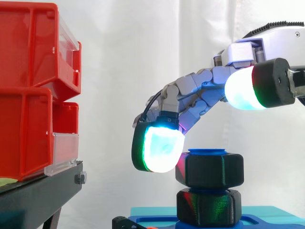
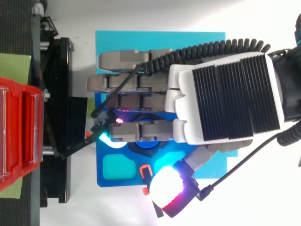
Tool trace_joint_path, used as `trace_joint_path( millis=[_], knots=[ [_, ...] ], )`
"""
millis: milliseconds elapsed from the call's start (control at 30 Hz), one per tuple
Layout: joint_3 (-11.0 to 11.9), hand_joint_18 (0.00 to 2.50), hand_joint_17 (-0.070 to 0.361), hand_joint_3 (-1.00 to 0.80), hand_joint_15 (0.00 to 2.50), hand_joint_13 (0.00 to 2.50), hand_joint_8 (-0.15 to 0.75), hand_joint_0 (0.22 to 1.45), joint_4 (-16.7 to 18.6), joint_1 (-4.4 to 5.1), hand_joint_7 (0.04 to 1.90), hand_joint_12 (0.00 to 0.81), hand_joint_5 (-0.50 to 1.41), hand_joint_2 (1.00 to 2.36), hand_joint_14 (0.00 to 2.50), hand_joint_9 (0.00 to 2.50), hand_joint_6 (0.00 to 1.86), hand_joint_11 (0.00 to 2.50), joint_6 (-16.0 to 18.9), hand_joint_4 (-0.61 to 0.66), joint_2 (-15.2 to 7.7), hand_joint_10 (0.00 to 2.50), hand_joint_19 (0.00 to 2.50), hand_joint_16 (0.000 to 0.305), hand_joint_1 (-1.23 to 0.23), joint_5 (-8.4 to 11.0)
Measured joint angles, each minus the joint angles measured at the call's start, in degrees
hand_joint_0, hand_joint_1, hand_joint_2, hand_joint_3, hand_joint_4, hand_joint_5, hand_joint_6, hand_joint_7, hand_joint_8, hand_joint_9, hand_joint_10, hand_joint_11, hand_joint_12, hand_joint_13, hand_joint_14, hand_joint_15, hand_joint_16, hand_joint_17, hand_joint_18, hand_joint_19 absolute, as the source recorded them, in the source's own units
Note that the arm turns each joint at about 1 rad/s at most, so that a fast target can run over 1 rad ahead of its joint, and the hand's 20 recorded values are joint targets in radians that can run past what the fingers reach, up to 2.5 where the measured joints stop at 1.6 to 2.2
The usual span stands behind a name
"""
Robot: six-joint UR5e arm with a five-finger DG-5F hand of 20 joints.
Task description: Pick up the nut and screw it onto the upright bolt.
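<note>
Hand (image 1: 200, 90) noted arched over the work, fingers curled down, one glowing fingertip pad (image 1: 162, 145) hooked against the left flank of the black nut (image 1: 209, 169); thumb pad (image 1: 244, 90) held raised and clear, so no pinch is seen. The nut is found on the upright bolt (image 1: 207, 151), whose blue tip shows just above it; close beneath lies a second black hexagonal piece (image 1: 207, 207), nut or collar not determinable. Step judged as turning the nut down the thread. It is done best if the pad is kept on a flat face and not a corner, the push is made round the bolt's axis and not across it, and the thumb is brought to the opposite flank so the nut is not tilted and the thread not jammed. From the side view the nut's height on the bolt, the pad contact and the thumb's lift are read. From the top view the thumb is placed off to one side of the bolt, beyond the edge of the blue fixture plate (image 2: 106, 181); the nut itself is largely covered there by the fingers. Red bins (image 1: 28, 95) on the black stand (image 1: 38, 195) are left well apart.
</note>
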Motion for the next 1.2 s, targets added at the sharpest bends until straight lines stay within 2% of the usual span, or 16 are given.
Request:
trace_joint_path(
  millis=[367, 467, 567, 667, 733, 833, 900, 1033, 1100, 1200],
  knots=[
    [0.0, 0.06, 0.046, -0.50, 0.00, 0.47, 0.252, 0.54, 0.7, -1.16, 1.53, 0.249, 0.03, 1.00, 0.00, 0.82, 0.50, 0.00, -1.2, 0.16, 0.0, 0.00, 0.00, 0.020, -0.19, -1.23],
    [0.0, 0.09, 0.042, -0.50, 0.00, 0.54, 0.251, 0.54, 0.8, -1.60, 1.50, 0.235, 0.04, 1.00, 0.00, 0.90, 0.53, 0.00, -1.5, 0.13, 0.0, 0.00, 0.00, 0.019, -0.22, -1.70],
    [0.0, 0.25, 0.029, -0.50, 0.00, 0.66, 0.247, 0.54, 0.9, -2.05, 1.39, 0.203, 0.05, 1.00, 0.00, 1.04, 0.59, 0.00, -1.8, 0.09, 0.0, 0.00, 0.00, 0.013, -0.23, -2.14],
    [0.0, 0.34, 0.020, -0.50, 0.00, 0.75, 0.245, 0.55, 0.9, -2.42, 1.35, 0.180, 0.06, 1.00, 0.00, 1.15, 0.60, 0.00, -2.0, 0.08, 0.0, 0.00, 0.00, 0.009, -0.24, -2.58],
    [0.0, 0.49, 0.011, -0.50, 0.00, 0.87, 0.227, 0.55, 1.0, -2.65, 1.28, 0.147, 0.07, 1.00, 0.00, 1.32, 0.63, 0.00, -2.0, 0.07, 0.0, 0.00, 0.00, 0.005, -0.25, -2.82],
    [0.0, 0.53, 0.009, -0.50, 0.00, 0.91, 0.219, 0.55, 1.2, -3.05, 1.27, 0.134, 0.07, 1.00, 0.00, 1.39, 0.62, 0.00, -2.0, 0.08, 0.0, 0.00, 0.00, 0.004, -0.24, -3.23],
    [0.0, 0.54, 0.009, -0.50, 0.00, 0.91, 0.221, 0.54, 1.3, -3.19, 1.28, 0.134, 0.08, 1.00, 0.00, 1.40, 0.62, 0.00, -2.0, 0.09, 0.0, 0.00, 0.00, 0.004, -0.23, -3.38],
    [0.2, 0.48, 0.014, -0.50, 0.00, 0.86, 0.235, 0.54, 1.3, -3.36, 1.49, 0.148, 0.09, 1.00, 0.00, 1.40, 0.52, 0.00, -2.0, 0.08, 0.0, 0.00, 0.00, 0.006, -0.19, -3.49],
    [0.6, 0.42, 0.019, -0.50, 0.00, 0.81, 0.251, 0.53, 1.2, -3.40, 1.46, 0.170, 0.06, 1.00, 0.00, 1.35, 0.50, 0.00, -2.0, 0.12, 0.0, 0.00, 0.00, 0.008, -0.17, -3.49],
    [1.5, 0.33, 0.031, -0.50, 0.00, 0.74, 0.255, 0.53, 0.6, -3.45, 1.24, 0.204, 0.00, 1.00, 0.00, 1.23, 0.50, 0.00, -2.0, 0.22, 0.0, 0.00, 0.00, 0.014, -0.15, -3.48]
  ],
)
